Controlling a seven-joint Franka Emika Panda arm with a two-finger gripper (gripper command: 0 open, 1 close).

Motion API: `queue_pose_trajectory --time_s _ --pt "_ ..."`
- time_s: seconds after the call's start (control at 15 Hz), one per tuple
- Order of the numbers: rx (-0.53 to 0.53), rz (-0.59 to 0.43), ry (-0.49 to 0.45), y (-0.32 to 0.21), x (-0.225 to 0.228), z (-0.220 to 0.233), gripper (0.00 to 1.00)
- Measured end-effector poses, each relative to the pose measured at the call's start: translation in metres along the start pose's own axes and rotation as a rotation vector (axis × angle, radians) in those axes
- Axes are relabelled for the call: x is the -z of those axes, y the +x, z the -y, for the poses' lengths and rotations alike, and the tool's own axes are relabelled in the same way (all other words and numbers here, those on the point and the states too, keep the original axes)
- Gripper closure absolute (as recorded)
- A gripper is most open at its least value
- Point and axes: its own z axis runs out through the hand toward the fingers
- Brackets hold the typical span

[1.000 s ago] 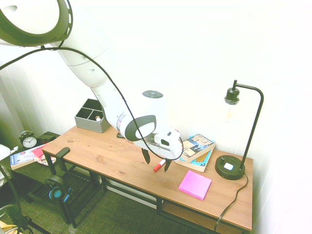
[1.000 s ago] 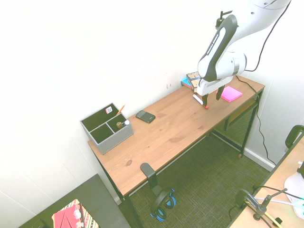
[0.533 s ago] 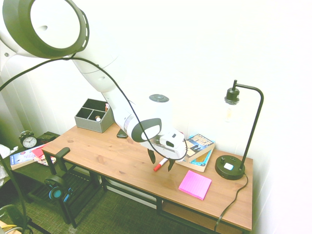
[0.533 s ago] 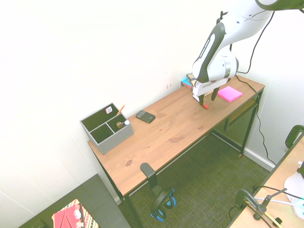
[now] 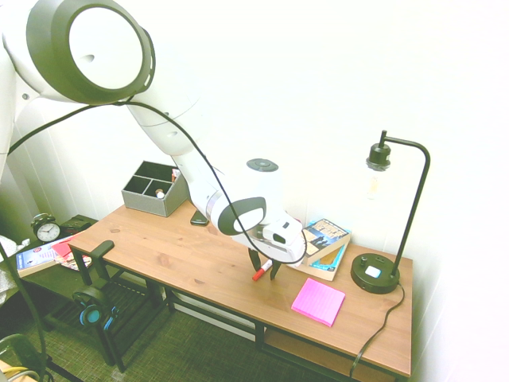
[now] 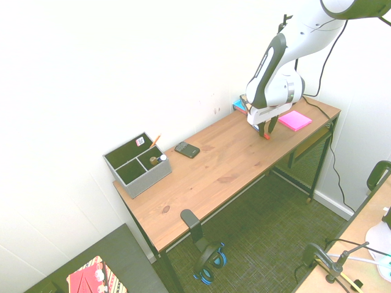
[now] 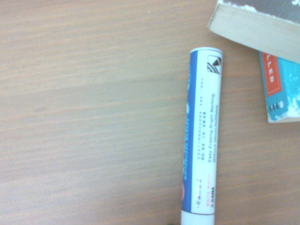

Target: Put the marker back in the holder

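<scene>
Just one marker, one holder, two books.

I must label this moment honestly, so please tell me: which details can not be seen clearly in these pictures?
- Grip: in both exterior views the gripper straddles the marker, but contact is too small to judge.
- Marker's capped end: cut off by the wrist view's bottom edge.
- Holder: its contents are too small in both exterior views.
- Books: cut off by the wrist view's edge, and partly behind the arm in the second exterior view.
</scene>
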Motion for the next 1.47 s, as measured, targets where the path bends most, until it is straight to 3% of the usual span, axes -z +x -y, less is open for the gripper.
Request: queue_pose_trajectory --time_s 0.73,0.87,1.0,1.27,1.47 --pt "-0.069 0.045 -0.016 0.002 0.003 -0.009 1.0" --pt "-0.097 0.138 -0.037 -0.007 0.024 -0.001 1.0" --pt "-0.08 0.249 -0.034 -0.03 0.077 0.027 1.0" --pt "-0.011 0.521 -0.064 -0.117 0.176 0.09 1.0" --pt "-0.082 0.698 -0.064 -0.15 0.239 0.152 1.0"
